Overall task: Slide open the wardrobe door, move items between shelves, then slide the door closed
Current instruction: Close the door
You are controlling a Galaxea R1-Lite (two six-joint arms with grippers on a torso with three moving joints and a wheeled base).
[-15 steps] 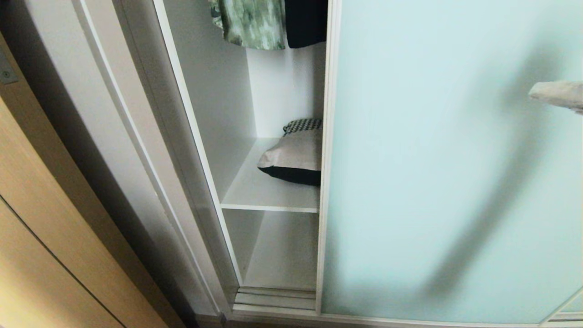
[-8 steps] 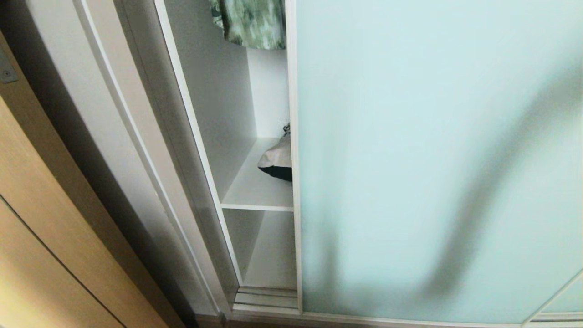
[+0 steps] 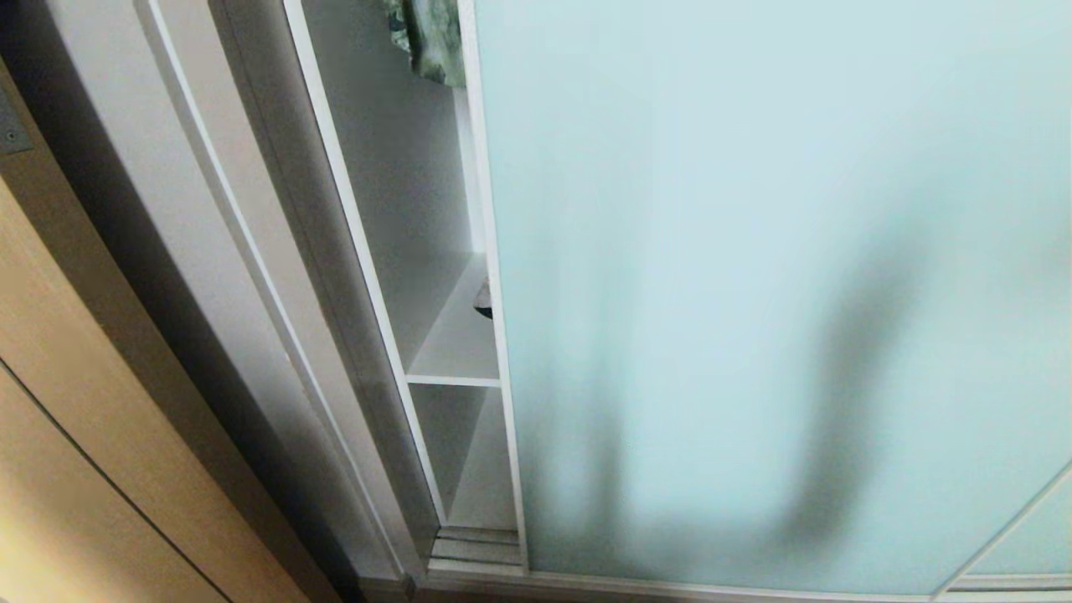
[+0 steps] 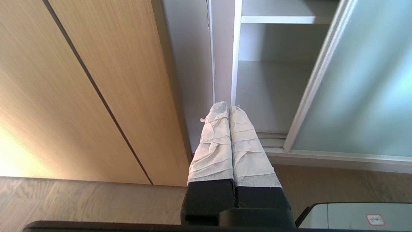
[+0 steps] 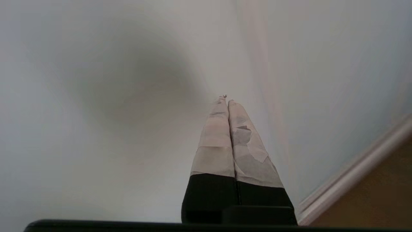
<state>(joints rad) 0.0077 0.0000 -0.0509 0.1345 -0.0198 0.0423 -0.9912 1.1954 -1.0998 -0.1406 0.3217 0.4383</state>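
Sliding wardrobe door (image 3: 754, 276), frosted pale blue-green glass, covers most of the wardrobe front; only a narrow gap at its left edge stands open. Tan wooden door (image 4: 80, 80) flanks the wardrobe on the left. Through the gap: upper shelf (image 3: 461, 347) and the lower shelf (image 3: 490, 477), both white. Cushion (image 3: 483, 300) on the upper shelf, just a dark sliver showing beside the door frame. Right gripper (image 5: 225, 100) close to the glass, fingers pressed together, holding nothing. Left gripper (image 4: 225, 106) low by the wardrobe base, likewise clenched and empty.
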